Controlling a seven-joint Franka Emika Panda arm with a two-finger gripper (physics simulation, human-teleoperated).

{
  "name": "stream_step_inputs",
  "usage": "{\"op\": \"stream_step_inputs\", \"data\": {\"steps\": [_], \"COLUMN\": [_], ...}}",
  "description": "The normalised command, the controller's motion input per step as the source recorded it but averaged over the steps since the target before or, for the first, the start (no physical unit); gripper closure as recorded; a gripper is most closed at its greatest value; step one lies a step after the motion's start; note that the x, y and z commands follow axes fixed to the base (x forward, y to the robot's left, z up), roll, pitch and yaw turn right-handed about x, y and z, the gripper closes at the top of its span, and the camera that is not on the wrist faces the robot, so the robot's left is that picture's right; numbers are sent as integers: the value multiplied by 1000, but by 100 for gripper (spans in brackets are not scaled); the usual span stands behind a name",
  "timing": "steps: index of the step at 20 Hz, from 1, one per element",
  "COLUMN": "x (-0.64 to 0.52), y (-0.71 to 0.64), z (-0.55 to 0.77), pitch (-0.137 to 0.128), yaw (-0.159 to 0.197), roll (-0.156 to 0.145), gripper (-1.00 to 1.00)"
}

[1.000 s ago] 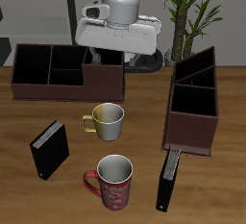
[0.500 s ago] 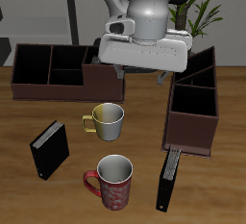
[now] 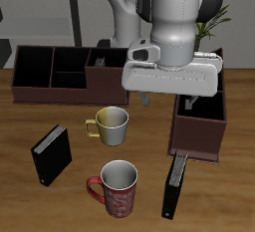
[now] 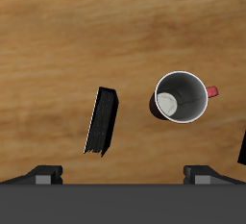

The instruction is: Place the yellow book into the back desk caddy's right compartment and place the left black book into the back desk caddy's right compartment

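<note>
My gripper hangs open and empty above the table, between the back desk caddy and the slanted-divider caddy. The right black book lies near the table's front edge, ahead of the slanted caddy and well below the gripper. The wrist view shows that book on bare wood beyond my open gripper. The right compartment is the caddy's taller end section. A small dull upright shape in it looks like the yellow book, though it is too dim to be sure.
The brown caddy with slanted dividers stands close beside the gripper. A silver mug with a yellow handle and a red mug sit mid-table. The other black book stands toward the front, far from the gripper.
The gripper has moved away from over the back caddy's tall section, coming forward and across toward the slanted caddy, still open and empty.
</note>
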Motion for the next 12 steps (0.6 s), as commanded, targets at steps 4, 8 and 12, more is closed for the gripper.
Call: {"op": "stream_step_inputs", "data": {"steps": [4, 8, 12], "x": [467, 327, 125], "y": [74, 132, 205], "z": [-409, -418, -376], "pitch": [52, 48, 15], "yaw": [-47, -26, 25], "roll": [-9, -1, 9], "gripper": [-100, -100, -100]}}
